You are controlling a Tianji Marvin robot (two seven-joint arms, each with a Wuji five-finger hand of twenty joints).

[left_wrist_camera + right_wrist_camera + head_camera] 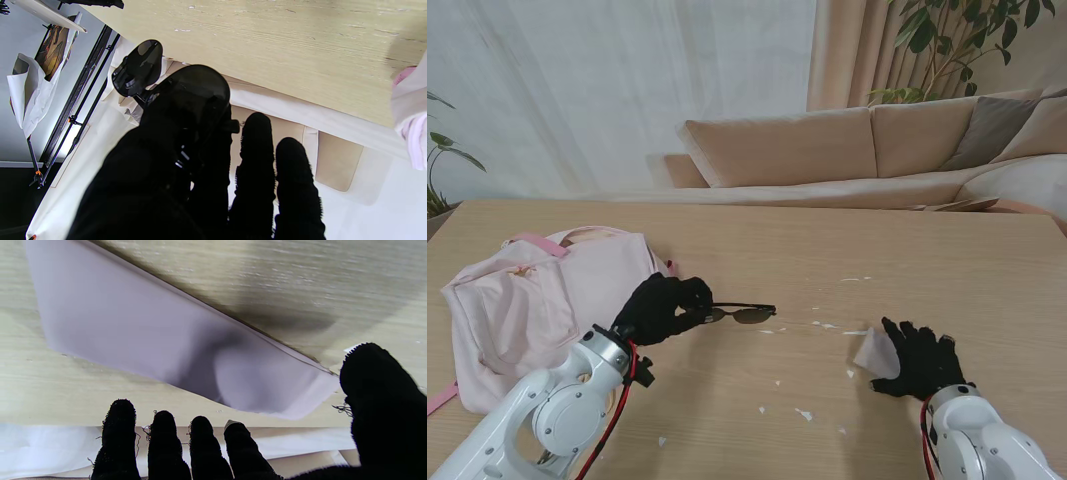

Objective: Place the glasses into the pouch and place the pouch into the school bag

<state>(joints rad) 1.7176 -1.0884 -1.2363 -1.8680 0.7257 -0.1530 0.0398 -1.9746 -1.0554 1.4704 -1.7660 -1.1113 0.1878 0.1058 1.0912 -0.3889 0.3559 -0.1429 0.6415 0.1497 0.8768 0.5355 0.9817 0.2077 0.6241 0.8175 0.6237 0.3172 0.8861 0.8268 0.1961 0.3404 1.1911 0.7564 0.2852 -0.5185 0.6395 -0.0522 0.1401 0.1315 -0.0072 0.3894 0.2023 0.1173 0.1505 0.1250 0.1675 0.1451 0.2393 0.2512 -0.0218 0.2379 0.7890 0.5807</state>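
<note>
- While the wooden table [807, 250] fills the stand view from edge to edge, its far edge runs just in front of a beige sofa [827, 150], and its left corner is cut off beside a potted plant [435, 170].
- The left hand [659, 308], in a black glove, is closed around one end of the glasses [745, 314]; the dark lenses and one temple arm project to its right, held up in the air, clear of the wood.
- In the left wrist view the two dark lenses [186, 90] sit directly against the curled fingers [257, 156], with the table's pale grain beyond them.
- The school bag [522, 305], pale pink with a pink handle, lies flat at the table's left side, to the left of the raised left hand; which way its opening faces cannot be told.
- The right hand [919, 360], also gloved in black, rests palm down near the right front of the table, fingers spread, with the pouch [875, 355] at its left edge.
- In the right wrist view the lilac pouch [160, 340] appears lifted at one edge, thumb [380, 396] beside it; it is not pinched.
- Between the glasses and the pouch lies bare wood, dotted with small white scraps [827, 325].
</note>
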